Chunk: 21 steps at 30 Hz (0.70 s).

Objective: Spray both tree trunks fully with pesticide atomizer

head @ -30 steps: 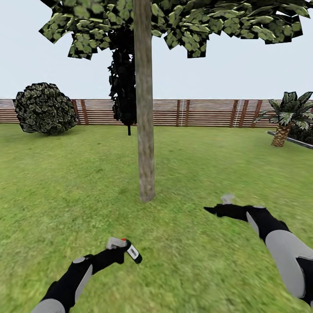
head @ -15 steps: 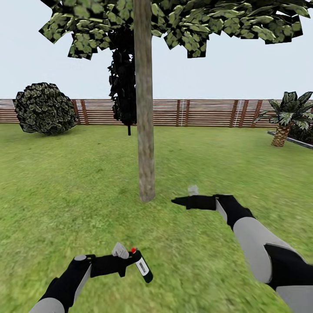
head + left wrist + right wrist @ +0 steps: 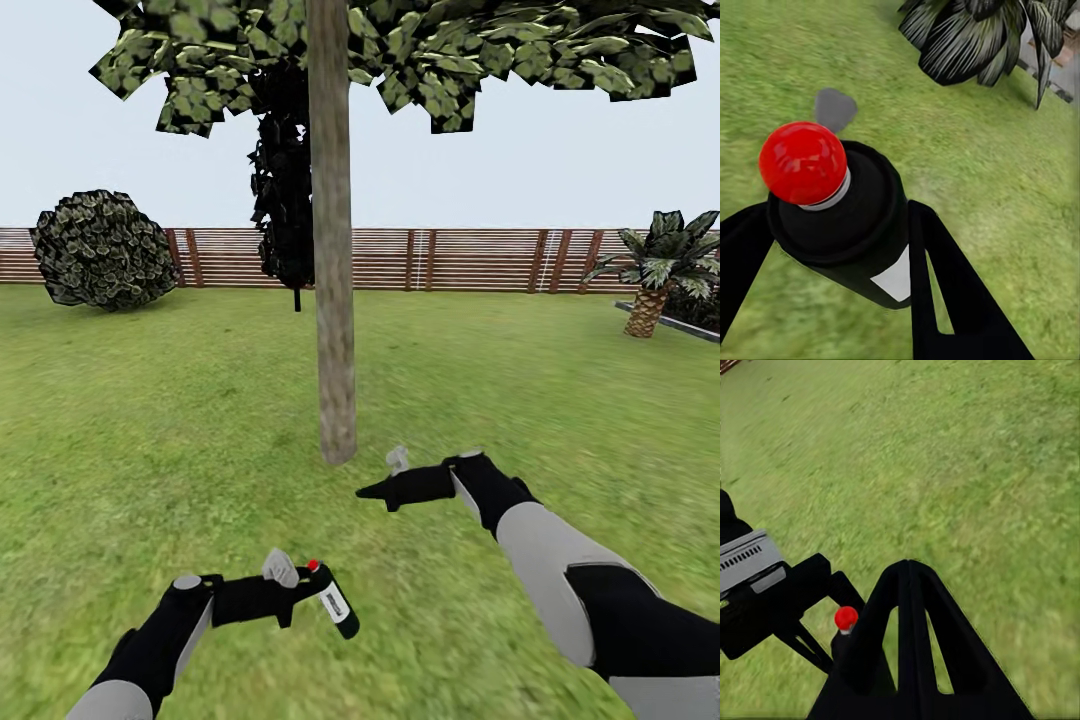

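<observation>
One tree stands straight ahead on the lawn, its grey-brown trunk (image 3: pixel 335 300) bare under a blocky green canopy (image 3: pixel 420 50). I see no pesticide specks on the bark. My left gripper (image 3: pixel 305 590) is shut on the pesticide atomizer (image 3: pixel 335 606), a dark bottle with a white label and a red spot, held low over the grass short of the trunk. The left wrist view shows the atomizer (image 3: pixel 862 225) clamped between both fingers (image 3: pixel 945 285). My right gripper (image 3: pixel 367 492) is shut and holds nothing, hovering right of the trunk's base, just beyond the bottle. Its fingers (image 3: pixel 907 607) meet at a point.
A brown slat fence (image 3: pixel 450 258) closes the far side of the lawn. A round bush (image 3: pixel 105 250) sits at back left, a dark narrow tree (image 3: pixel 283 180) behind the trunk, and a palm-like plant (image 3: pixel 660 265) by a grey paved edge (image 3: pixel 670 325) at right.
My right arm has swung left and nearer, from the right side toward the trunk's base and the atomizer. The left gripper with the bottle has shifted slightly right and lower.
</observation>
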### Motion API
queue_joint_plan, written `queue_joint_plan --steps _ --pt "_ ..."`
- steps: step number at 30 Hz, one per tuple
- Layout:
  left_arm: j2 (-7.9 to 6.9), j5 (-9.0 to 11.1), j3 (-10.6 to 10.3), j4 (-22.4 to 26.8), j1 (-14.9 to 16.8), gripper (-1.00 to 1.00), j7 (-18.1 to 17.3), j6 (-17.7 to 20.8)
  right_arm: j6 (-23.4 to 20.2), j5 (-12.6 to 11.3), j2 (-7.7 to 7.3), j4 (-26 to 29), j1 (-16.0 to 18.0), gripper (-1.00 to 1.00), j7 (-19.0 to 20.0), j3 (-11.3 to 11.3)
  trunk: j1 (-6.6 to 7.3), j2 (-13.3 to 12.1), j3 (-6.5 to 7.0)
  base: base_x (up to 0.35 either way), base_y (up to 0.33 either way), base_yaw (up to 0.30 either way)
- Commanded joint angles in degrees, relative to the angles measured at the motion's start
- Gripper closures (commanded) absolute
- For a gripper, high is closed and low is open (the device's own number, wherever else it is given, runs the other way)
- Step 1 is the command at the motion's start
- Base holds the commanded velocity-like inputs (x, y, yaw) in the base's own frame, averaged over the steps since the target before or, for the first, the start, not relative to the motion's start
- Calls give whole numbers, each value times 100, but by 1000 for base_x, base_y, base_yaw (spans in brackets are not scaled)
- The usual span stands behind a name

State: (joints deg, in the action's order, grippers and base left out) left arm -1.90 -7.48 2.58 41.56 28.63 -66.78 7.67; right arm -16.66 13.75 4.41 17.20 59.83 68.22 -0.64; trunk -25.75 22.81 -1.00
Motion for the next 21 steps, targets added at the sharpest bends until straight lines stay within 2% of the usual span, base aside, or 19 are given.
queue_joint_plan --steps 1,7,21 --pt "26 -35 25 69 3 100 -41 62 -59 -1 12 -31 3 100 16 -28 -3 11 -11 0 0 0" --pt "221 -37 22 202 3 100 -53 67 -60 -3 53 -128 2 100 16 -65 -3 11 -11 0 0 0" --pt "276 -39 16 220 4 100 -50 72 -49 5 150 -472 -6 100 3 -74 -3 11 -11 0 0 0"
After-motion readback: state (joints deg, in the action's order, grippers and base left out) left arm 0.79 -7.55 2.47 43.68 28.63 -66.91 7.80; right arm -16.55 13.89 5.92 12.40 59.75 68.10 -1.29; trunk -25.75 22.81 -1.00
